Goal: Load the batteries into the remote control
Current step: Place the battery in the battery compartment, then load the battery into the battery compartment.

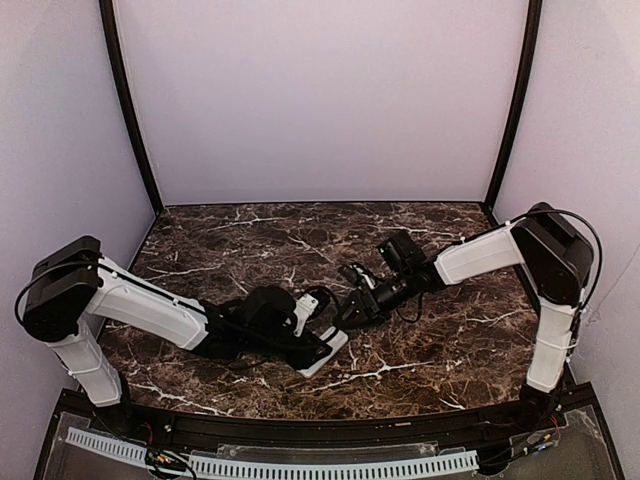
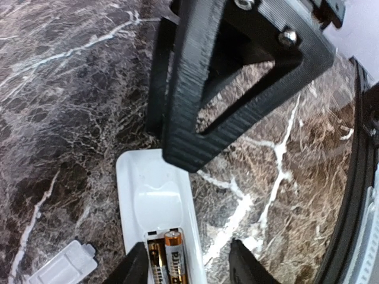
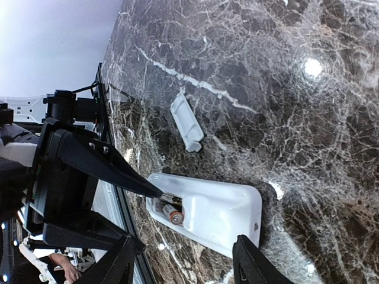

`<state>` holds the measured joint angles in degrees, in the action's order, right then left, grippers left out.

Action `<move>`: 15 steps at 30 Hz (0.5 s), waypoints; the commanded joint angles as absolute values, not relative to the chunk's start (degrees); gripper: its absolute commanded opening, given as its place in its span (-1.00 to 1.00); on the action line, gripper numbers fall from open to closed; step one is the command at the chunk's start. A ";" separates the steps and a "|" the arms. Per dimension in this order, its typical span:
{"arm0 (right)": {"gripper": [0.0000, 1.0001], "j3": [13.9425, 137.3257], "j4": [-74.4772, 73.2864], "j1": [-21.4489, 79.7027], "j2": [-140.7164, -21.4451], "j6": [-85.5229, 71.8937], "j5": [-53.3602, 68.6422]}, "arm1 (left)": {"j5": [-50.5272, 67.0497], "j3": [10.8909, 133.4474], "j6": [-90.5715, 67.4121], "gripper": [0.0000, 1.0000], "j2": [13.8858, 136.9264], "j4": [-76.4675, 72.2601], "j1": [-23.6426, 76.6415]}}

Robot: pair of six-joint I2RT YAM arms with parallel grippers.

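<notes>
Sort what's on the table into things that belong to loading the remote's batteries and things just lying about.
Belongs to the job:
remote control, back up, compartment open
batteries, two sitting in that compartment

Just lying about:
small white cover piece, on the marble table beside the remote, not touching it

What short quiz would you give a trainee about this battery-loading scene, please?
1. True or false: the white cover piece is clipped onto the remote control.
2. How many batteries show in its compartment? A: none. B: one. C: two.
3. Which face of the remote control is turned up?
Key: 1 false; 2 C; 3 the back.
</notes>
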<state>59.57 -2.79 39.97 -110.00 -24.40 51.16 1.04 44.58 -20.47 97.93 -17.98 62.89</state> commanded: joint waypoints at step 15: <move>-0.47 64.58 -13.65 46.54 -105.53 -19.35 42.03 | -0.46 29.71 -13.44 0.16 79.72 -17.52 61.27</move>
